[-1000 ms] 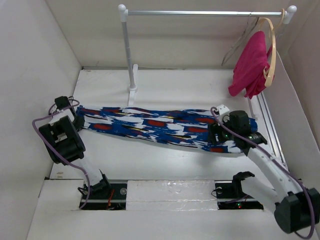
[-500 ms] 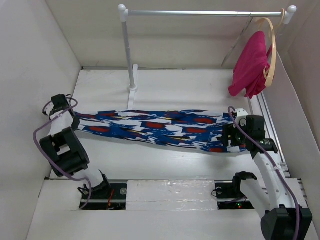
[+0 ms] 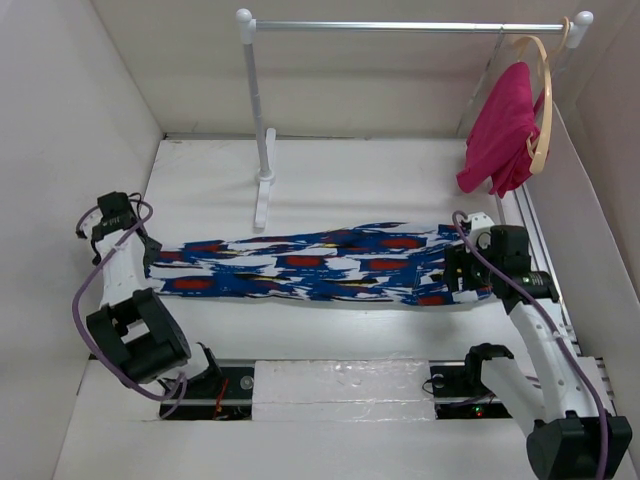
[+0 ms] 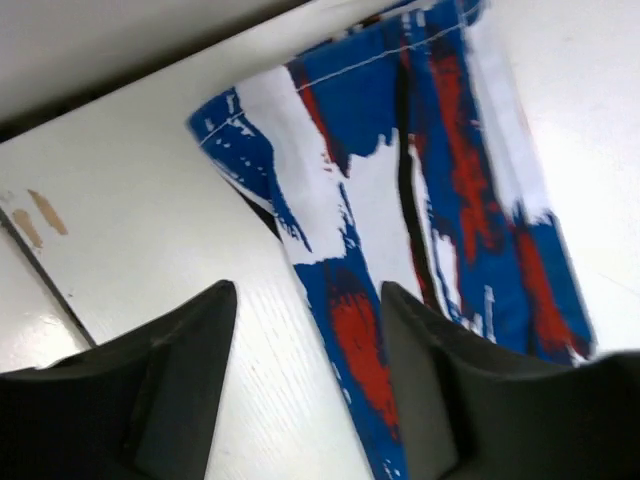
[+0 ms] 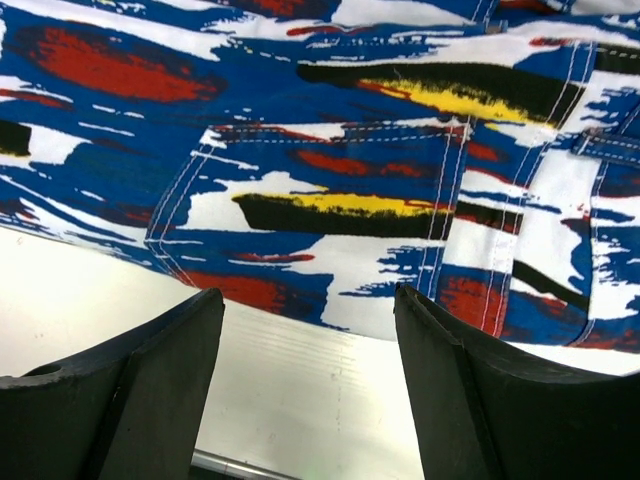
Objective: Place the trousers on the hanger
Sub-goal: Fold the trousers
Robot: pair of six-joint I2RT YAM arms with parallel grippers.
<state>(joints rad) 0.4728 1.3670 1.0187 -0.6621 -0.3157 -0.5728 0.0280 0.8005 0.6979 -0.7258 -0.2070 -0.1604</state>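
Cuff (image 4: pixel 260 130) has dropped from your left gripper (image 4: pixel 308 300), now parted just over it, and the trousers (image 3: pixel 320 265) lie left-to-right across mid-frame, waistband (image 3: pixel 450 262) at right under your wide-open right gripper (image 5: pixel 308 295).

The top external view looks down from above and behind both arm bases. It stands far enough off to cover the whole table (image 3: pixel 330 170), the left gripper (image 3: pixel 150 262) and the right gripper (image 3: pixel 455 268). The left wrist view looks forward past its own fingers (image 4: pixel 170 390), close to the trousers (image 4: pixel 420 200), with the hem end just ahead of the fingertips. The right wrist view looks past its fingers (image 5: pixel 150 390), closer still, onto the pocket area. All three views share the trousers.
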